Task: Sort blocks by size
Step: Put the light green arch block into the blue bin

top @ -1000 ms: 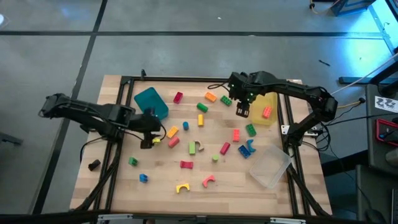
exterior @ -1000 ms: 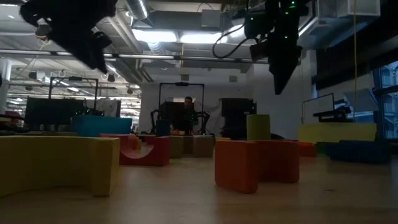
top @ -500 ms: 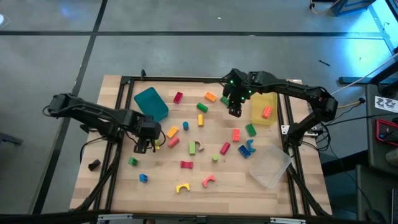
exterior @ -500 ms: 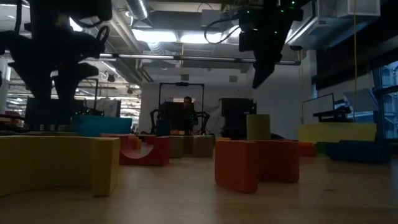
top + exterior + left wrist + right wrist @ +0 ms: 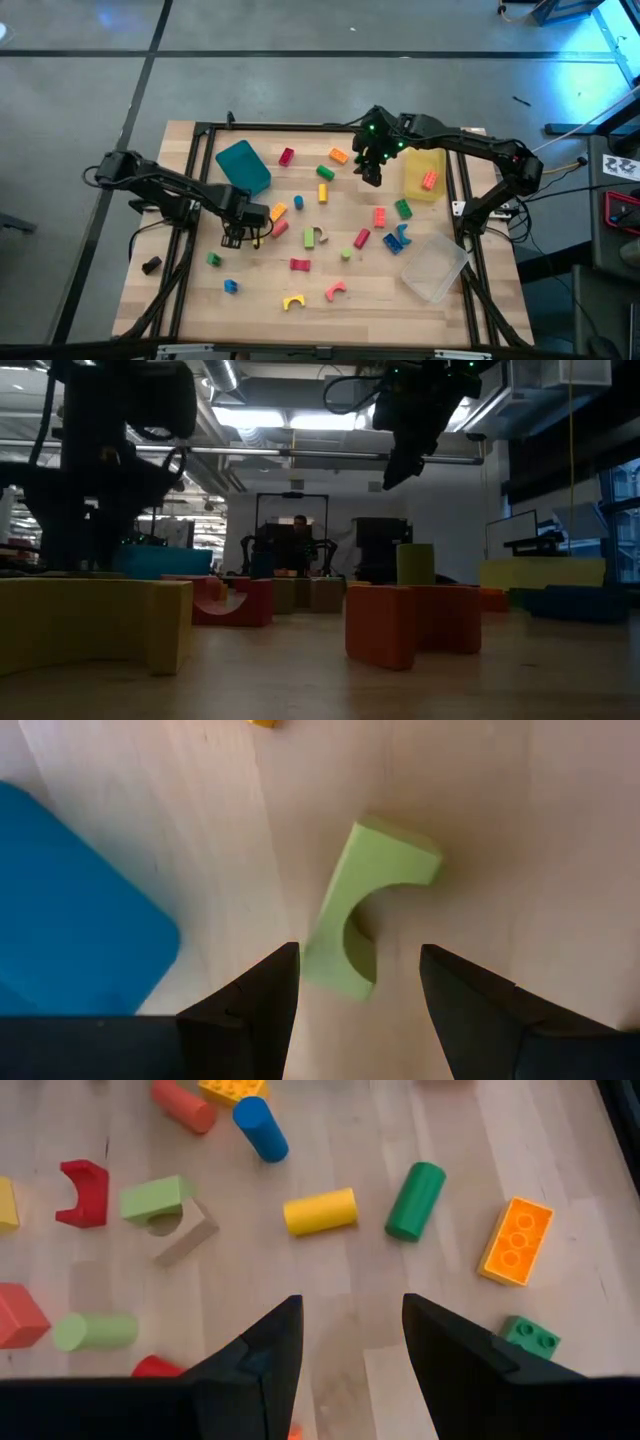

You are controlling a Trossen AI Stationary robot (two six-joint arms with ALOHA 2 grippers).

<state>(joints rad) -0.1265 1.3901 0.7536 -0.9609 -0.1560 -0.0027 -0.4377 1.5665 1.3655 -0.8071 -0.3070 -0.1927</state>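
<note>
Pale green plastic is showing in the middle of the left wrist view: a light green arch block (image 5: 365,910) is lying flat on the wooden table (image 5: 260,290), and the left gripper (image 5: 240,230) is sitting low over it with its jaws apart, one finger on each side of the arch and neither clearly touching it. That straddling pose reads as lining up for a grasp, with the fingers set to close across the arch's narrow width. The gripper is working just beside the teal plastic tray (image 5: 243,165), so a short carry may be the intention.

The right gripper (image 5: 370,175) is hanging above the far middle of the table, jaws apart and holding nothing. Below it are lying a yellow cylinder (image 5: 320,1211), a dark green cylinder (image 5: 416,1201), an orange studded brick (image 5: 515,1241) and a small green studded brick (image 5: 530,1337); it seems to be looking over this cluster for its next pick.

Most of the blocks (image 5: 380,217) are lying scattered loose across the table between the two arms, so the sorting looks barely begun.

As for containers, the teal tray is showing nothing inside. The yellow plastic tray (image 5: 415,165) at the right edge is holding one orange-red brick (image 5: 429,180). The clear plastic tray (image 5: 440,270), nearer the front right corner, is looking empty.
</note>
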